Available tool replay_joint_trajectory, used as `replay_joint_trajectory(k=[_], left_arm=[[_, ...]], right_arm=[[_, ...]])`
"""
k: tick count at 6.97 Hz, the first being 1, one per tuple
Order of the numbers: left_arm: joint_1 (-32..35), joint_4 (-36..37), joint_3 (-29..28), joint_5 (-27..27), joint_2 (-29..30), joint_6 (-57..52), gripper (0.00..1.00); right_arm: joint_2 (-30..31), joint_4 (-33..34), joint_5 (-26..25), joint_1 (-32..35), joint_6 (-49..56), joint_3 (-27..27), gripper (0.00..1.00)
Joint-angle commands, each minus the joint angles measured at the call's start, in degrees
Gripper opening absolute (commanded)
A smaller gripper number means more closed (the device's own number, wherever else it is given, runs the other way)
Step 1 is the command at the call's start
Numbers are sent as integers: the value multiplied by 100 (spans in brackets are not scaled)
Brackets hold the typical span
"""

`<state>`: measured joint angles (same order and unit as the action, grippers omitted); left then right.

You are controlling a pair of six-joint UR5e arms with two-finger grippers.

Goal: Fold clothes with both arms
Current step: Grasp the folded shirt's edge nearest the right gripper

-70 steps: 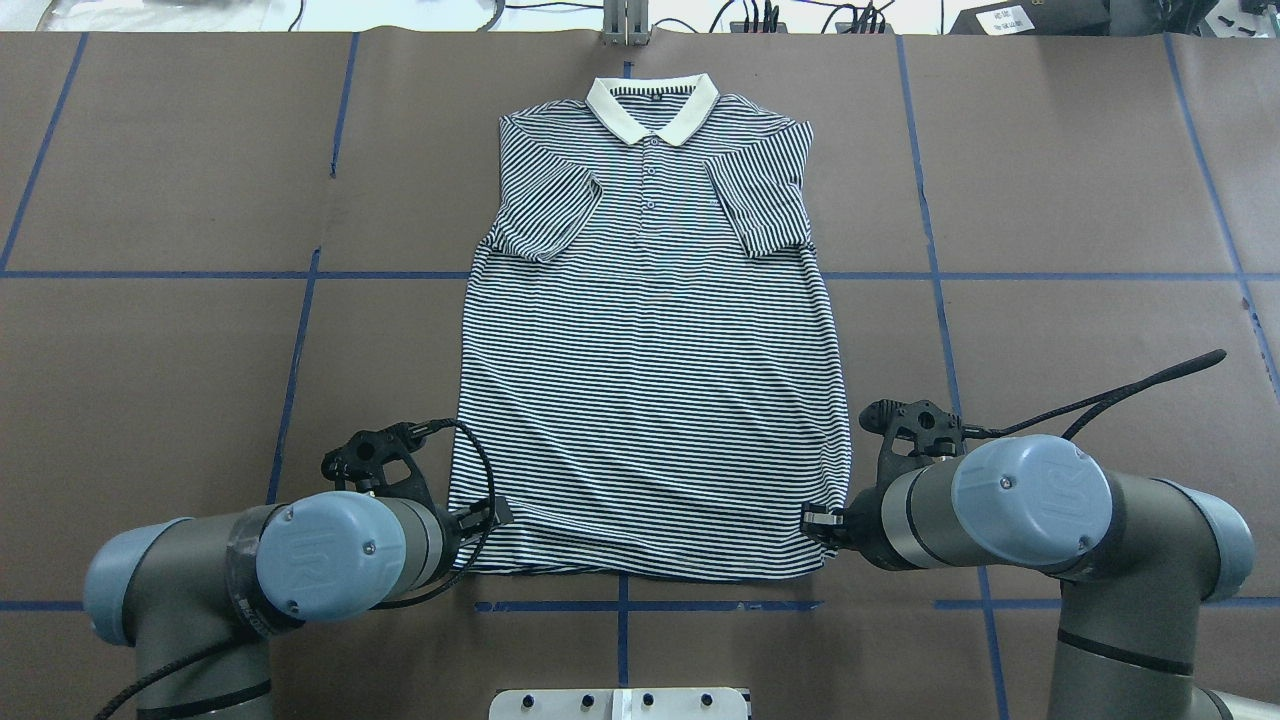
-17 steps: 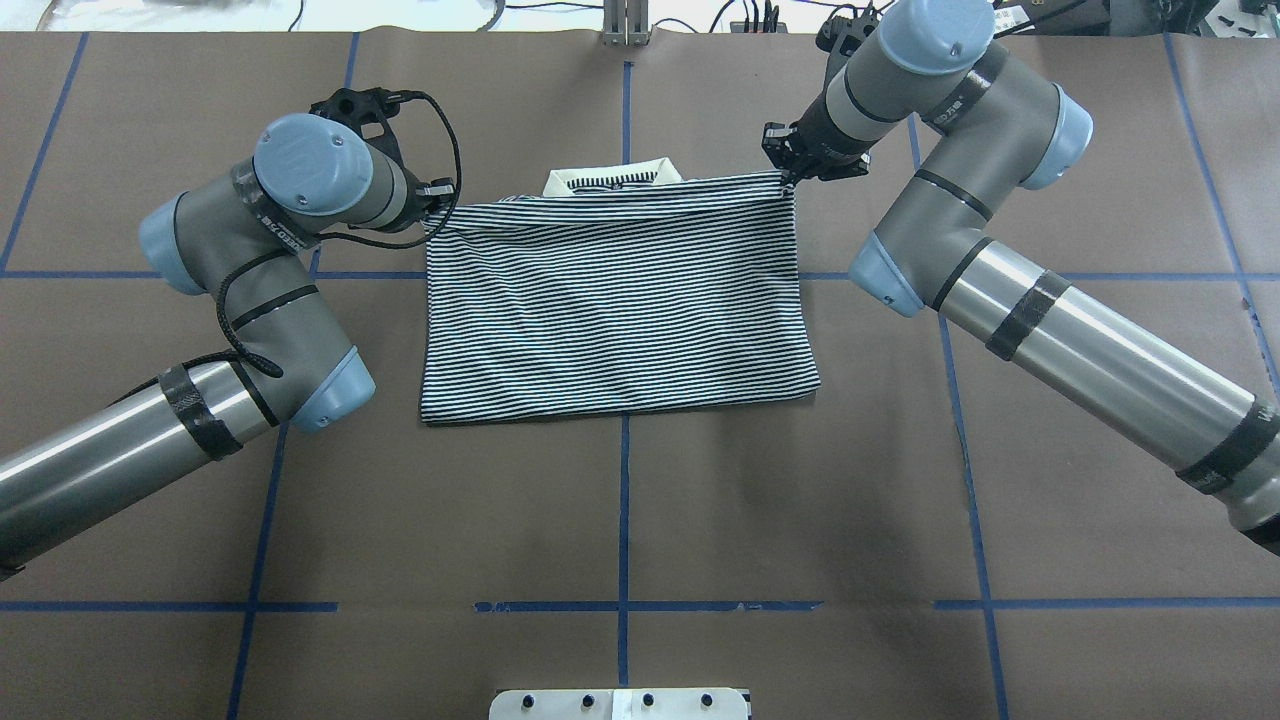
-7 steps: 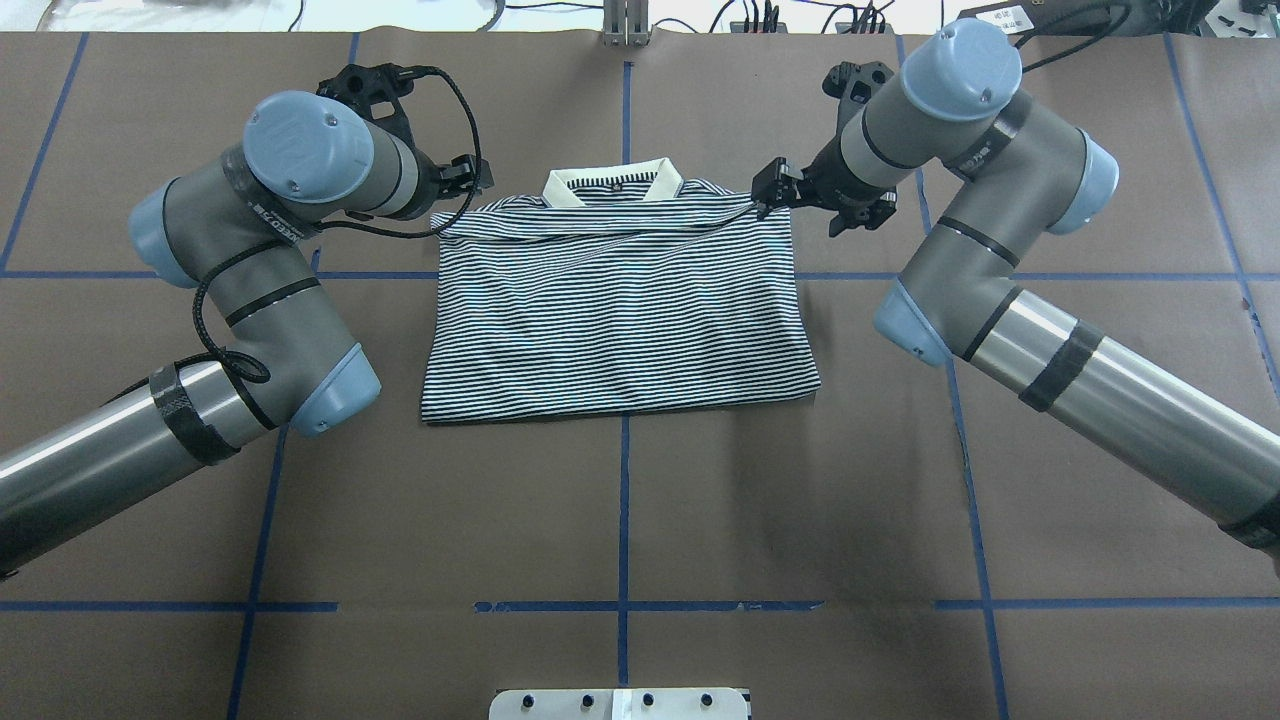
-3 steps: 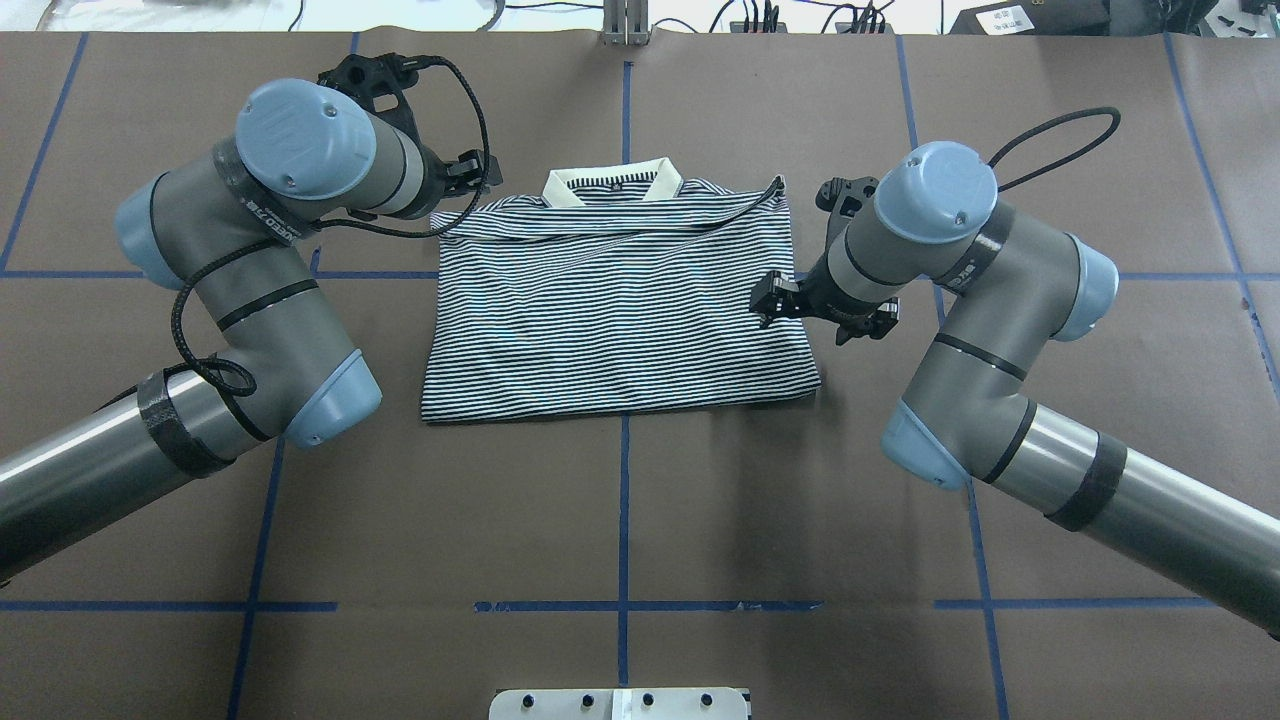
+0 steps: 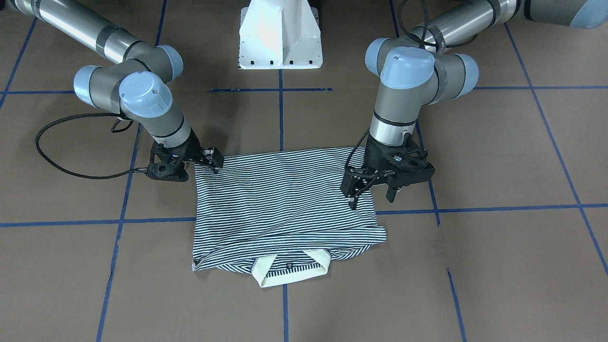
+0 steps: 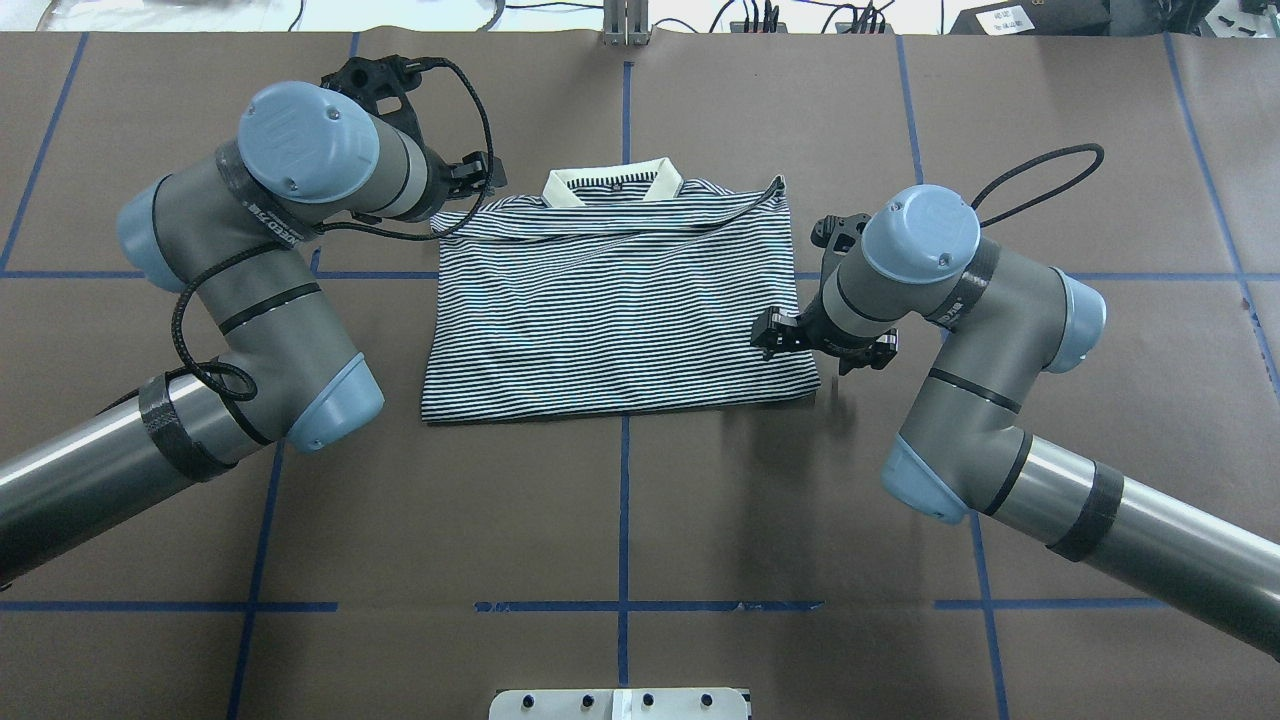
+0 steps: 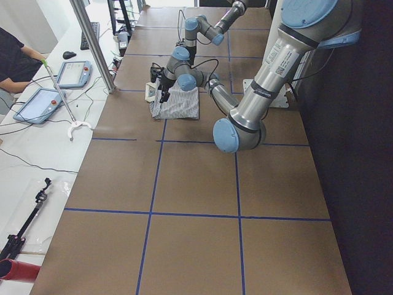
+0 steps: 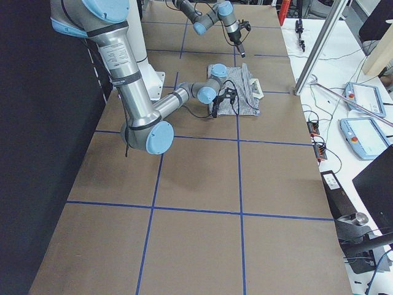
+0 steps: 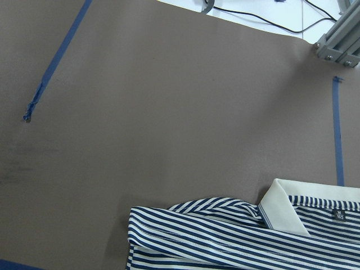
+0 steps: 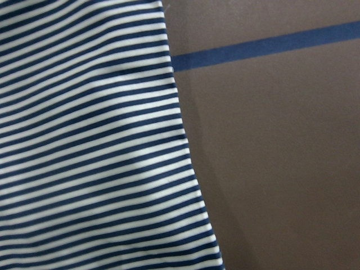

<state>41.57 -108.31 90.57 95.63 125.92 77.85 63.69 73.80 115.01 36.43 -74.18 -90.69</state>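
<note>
The striped polo shirt [image 6: 620, 320] lies folded in half on the brown table, hem up by the cream collar [image 6: 612, 185]. My left gripper [image 6: 478, 178] hovers just off the shirt's far left corner; in the front-facing view it [image 5: 371, 197] hangs above the cloth with its fingers spread, open and empty. Lower down, my right gripper [image 6: 772, 335] sits at the shirt's right edge near the fold, open, holding nothing; the front-facing view shows it [image 5: 213, 160] at that near corner. The left wrist view shows the folded cloth beside the collar. Only striped cloth [image 10: 84, 140] and table fill the right wrist view.
Blue tape lines [image 6: 622, 520] grid the table. The white pedestal base [image 5: 280, 38] stands on the robot's side. A metal post [image 6: 625, 25] and cables sit at the far edge. A person [image 7: 12, 61] and tablets [image 7: 73, 74] are beside the table.
Both grippers carried the hem up to the collar and let it go. In the last second the right gripper left its far corner and slid back along the shirt's right edge; the left one barely moved.
</note>
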Motion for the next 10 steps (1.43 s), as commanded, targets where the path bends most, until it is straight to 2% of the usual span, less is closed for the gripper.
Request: replay_joint_trajectory(k=[1, 2, 4, 6, 7, 10], left_arm=[[0, 3, 22, 0, -7, 2, 100], [-8, 3, 22, 0, -7, 11, 100], [-8, -6, 22, 0, -7, 11, 100], [-43, -14, 22, 0, 2, 11, 100], [-52, -6, 144, 0, 11, 29, 100], [-175, -6, 268, 0, 11, 37, 100]], right_arm=[[21, 3, 65, -48, 17, -19, 35], [30, 3, 74, -57, 78, -19, 1], [12, 3, 109, -57, 96, -19, 0], [125, -23, 451, 22, 114, -150, 0], [405, 2, 461, 4, 105, -534, 0], [2229, 29, 496, -739, 9, -2456, 0]])
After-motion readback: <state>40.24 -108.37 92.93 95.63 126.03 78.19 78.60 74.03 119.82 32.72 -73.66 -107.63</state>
